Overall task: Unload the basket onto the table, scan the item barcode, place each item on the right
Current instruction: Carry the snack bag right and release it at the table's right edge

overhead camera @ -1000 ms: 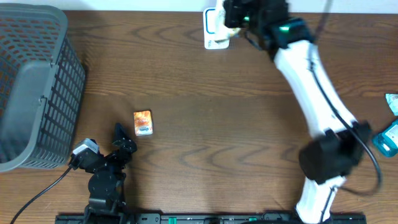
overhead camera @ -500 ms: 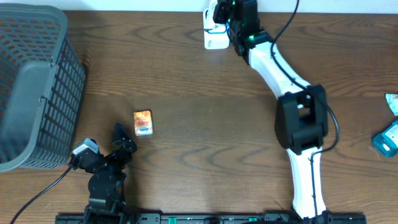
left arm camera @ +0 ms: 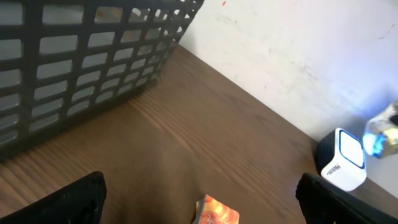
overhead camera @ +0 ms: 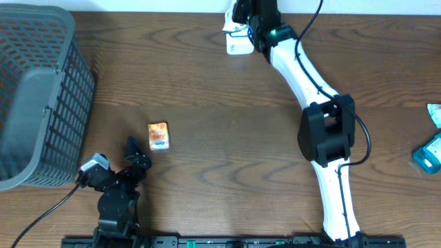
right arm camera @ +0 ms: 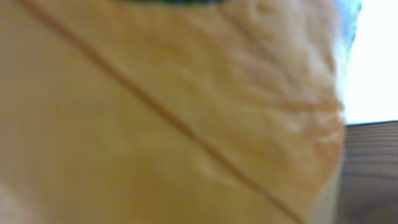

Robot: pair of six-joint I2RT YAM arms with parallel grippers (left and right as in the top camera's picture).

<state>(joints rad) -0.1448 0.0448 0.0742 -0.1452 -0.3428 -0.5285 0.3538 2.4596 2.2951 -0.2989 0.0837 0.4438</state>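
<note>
A blurred tan, crinkled packet (right arm camera: pixel 174 118) fills most of the right wrist view and hides the jaws; it sits in my right gripper (overhead camera: pixel 249 15), which is shut on it. That gripper hangs at the table's far edge, right beside the white scanner (overhead camera: pixel 238 40). From overhead the arm partly hides the packet. In the left wrist view the scanner (left arm camera: pixel 346 159) shows a blue glow beside it. My left gripper (overhead camera: pixel 135 153) rests open near the front left edge, its fingers either side of empty space just short of a small orange packet (overhead camera: pixel 158 136).
A large grey mesh basket (overhead camera: pixel 38 96) stands at the left. Teal packets (overhead camera: pixel 428 153) lie at the right edge. The orange packet (left arm camera: pixel 217 211) lies just beyond the left gripper's spread fingers (left arm camera: pixel 78 199). A cable trails from the left gripper.
The right arm has swung and stretched out lower over the table, while its gripper stays by the scanner. The left arm and the orange packet have not moved.
</note>
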